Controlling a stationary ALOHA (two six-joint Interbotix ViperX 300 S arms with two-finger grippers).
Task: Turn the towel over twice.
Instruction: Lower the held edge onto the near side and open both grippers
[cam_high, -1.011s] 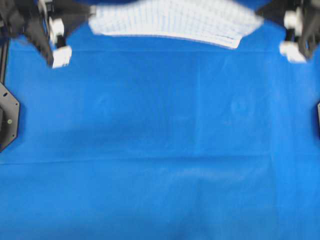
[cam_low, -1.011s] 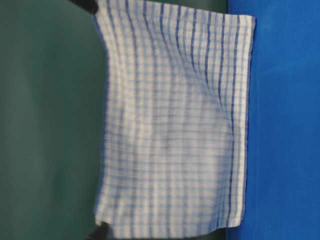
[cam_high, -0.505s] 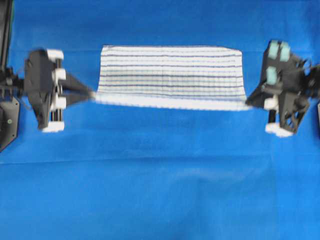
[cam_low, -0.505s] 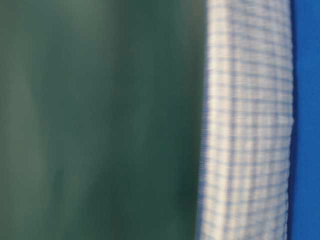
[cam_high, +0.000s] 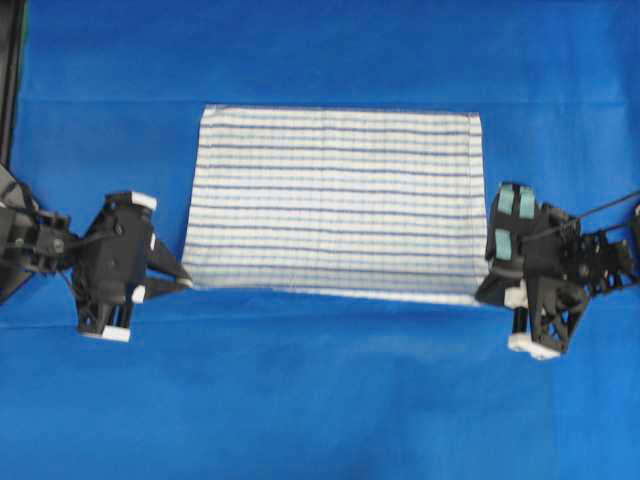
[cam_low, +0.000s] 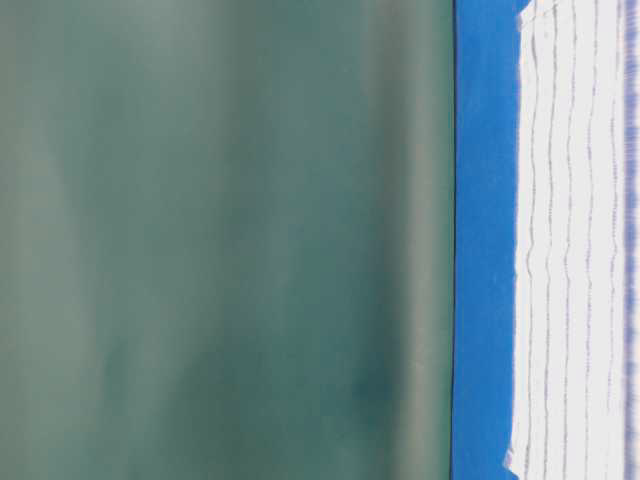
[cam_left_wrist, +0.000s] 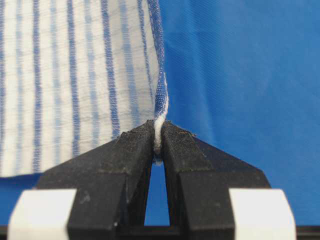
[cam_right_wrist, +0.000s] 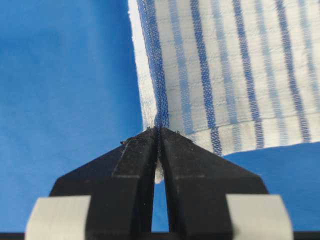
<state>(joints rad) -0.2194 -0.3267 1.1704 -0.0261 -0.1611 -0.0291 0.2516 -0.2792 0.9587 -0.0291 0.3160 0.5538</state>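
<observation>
The towel (cam_high: 335, 200), white with thin blue stripes, lies spread nearly flat on the blue tablecloth (cam_high: 320, 400) in the overhead view. My left gripper (cam_high: 185, 284) is shut on its near left corner, and my right gripper (cam_high: 482, 293) is shut on its near right corner. In the left wrist view the towel (cam_left_wrist: 75, 75) runs up from the left gripper (cam_left_wrist: 158, 135), its hem pinched between the black fingers. The right gripper (cam_right_wrist: 158, 132) pinches the towel (cam_right_wrist: 225, 70) hem the same way. The towel (cam_low: 570, 240) shows flat on the table in the table-level view.
The blue tablecloth (cam_low: 485, 240) covers the whole table, with a green wall (cam_low: 220, 240) behind it. Black arm mounts sit at the far left edge (cam_high: 10, 90) of the overhead view. Open cloth stretches in front of the towel.
Both grippers have swung the hanging towel forward and down towards the table's front. It was held up a second ago and now lies spread out flat.
</observation>
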